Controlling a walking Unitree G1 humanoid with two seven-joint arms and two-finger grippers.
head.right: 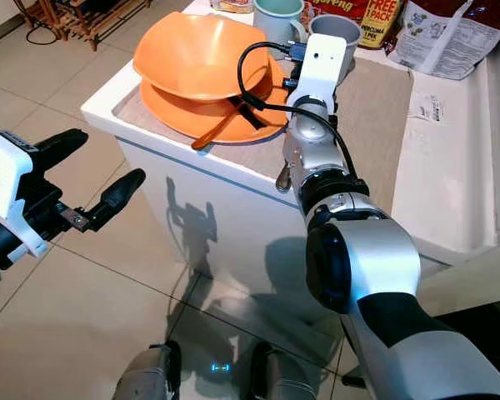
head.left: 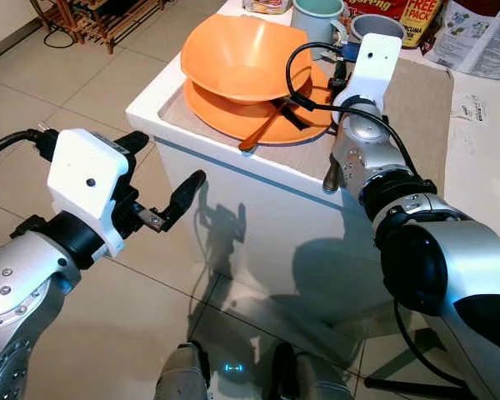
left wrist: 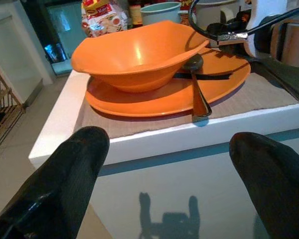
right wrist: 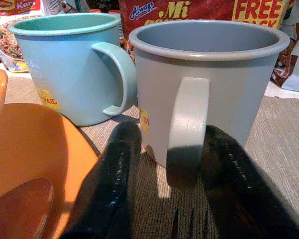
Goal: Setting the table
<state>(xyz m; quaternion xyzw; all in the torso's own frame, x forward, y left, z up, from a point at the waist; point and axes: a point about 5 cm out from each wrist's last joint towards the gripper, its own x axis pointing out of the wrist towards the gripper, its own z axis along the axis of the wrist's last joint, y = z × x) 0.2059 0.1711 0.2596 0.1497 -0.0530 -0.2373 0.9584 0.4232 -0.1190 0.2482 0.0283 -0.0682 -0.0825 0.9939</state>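
An orange bowl (head.left: 242,54) sits on an orange plate (head.left: 233,115) at the near corner of a white counter (head.left: 233,171). A spoon (head.left: 262,133) leans on the plate's rim. Behind them stand a teal mug (right wrist: 65,64) and a grey mug (right wrist: 209,64). My right gripper (right wrist: 172,137) is open, one finger on each side of the grey mug's handle and low over the mat. My left gripper (head.left: 167,158) hangs open in the air in front of the counter, holding nothing.
A beige placemat (head.left: 417,100) covers the counter top. Food packets (head.left: 417,12) line the back edge and a paper packet (head.left: 483,37) lies at the right. A wooden rack (head.left: 100,21) stands on the tiled floor at the far left.
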